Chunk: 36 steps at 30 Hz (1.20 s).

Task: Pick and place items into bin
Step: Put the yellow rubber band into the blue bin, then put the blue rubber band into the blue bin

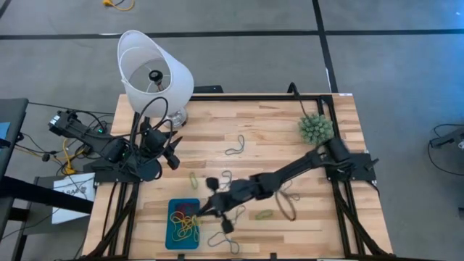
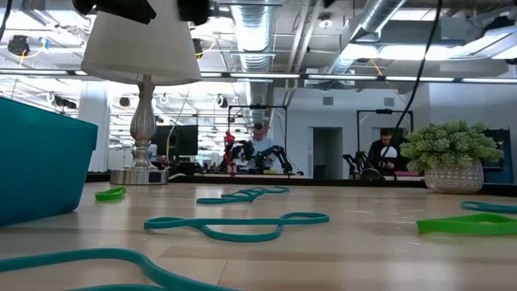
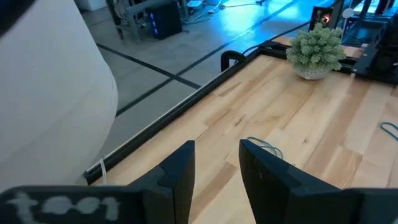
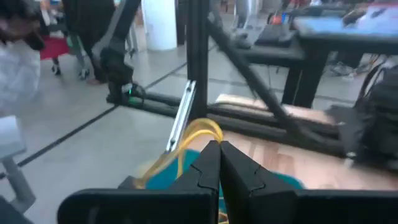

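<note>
The teal bin [image 1: 174,210] sits near the table's near edge and holds several yellow, red and green rubber bands [image 1: 187,226]. My right gripper [image 1: 200,212] reaches over the bin's right rim and is shut on a yellow band [image 4: 200,129]; the bin's teal [image 4: 186,163] shows just beyond its fingers. Loose bands lie flat on the table: grey-blue [image 1: 235,148], green [image 1: 264,214]. My left gripper [image 1: 172,156] waits open beside the lamp [image 1: 152,72], touching nothing. My right gripper pinches the yellow band [image 4: 208,134] between its two shut fingertips [image 4: 205,163]. The band arches out past the fingertips as a loop and trails down toward the bin [image 4: 155,171]. Whether its lower part rests in the bin, I cannot tell.
A white lampshade on a metal base stands at the far left. The spiky green plant ball [image 1: 316,128] sits at the far right beside the right arm's base. More bands lie near the near edge [image 1: 225,243] and mid-table [image 1: 193,179]. In the low view the bin wall [image 2: 40,162] is at the left.
</note>
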Tool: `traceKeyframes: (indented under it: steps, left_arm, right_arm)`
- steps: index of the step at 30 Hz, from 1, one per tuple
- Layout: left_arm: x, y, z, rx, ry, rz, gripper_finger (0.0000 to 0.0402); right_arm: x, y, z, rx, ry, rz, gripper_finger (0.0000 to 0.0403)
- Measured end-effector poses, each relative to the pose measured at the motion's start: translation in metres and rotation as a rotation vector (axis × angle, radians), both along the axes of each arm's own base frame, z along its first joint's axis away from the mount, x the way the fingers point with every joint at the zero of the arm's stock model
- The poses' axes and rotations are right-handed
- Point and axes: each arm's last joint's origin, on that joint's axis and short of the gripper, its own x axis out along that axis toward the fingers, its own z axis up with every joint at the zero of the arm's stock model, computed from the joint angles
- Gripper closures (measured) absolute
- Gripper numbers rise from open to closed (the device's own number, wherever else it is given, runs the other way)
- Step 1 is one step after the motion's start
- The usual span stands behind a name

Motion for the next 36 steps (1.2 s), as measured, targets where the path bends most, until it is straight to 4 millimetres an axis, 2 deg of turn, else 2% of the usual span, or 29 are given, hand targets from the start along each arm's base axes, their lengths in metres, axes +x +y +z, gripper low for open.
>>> traceKeyframes:
  steps: [8, 15, 20, 23, 30, 36]
  left_arm:
    - [0.000, -0.001, -0.002, -0.042, 0.026, -0.034, 0.0286]
    - [0.000, -0.001, -0.002, -0.047, 0.025, -0.037, 0.0286]
    - [0.000, -0.001, -0.002, -0.058, 0.016, -0.031, 0.0286]
    - [0.000, -0.001, -0.002, -0.058, 0.016, -0.031, 0.0286]
    - [0.000, -0.001, -0.002, -0.060, 0.018, -0.034, 0.0286]
    - [0.000, -0.002, -0.003, -0.102, 0.027, -0.057, 0.0286]
  right_arm:
    - [0.051, 0.016, -0.023, -0.032, 0.086, -0.009, 0.0403]
    - [0.073, 0.026, -0.054, -0.080, 0.216, -0.008, 0.0403]
    - [0.080, 0.027, -0.060, -0.087, 0.230, -0.014, 0.0400]
    - [0.081, 0.028, -0.059, -0.089, 0.238, -0.010, 0.0383]
    - [0.078, 0.027, -0.053, -0.107, 0.268, -0.023, 0.0309]
    - [0.076, 0.026, -0.056, -0.115, 0.319, -0.037, 0.0254]
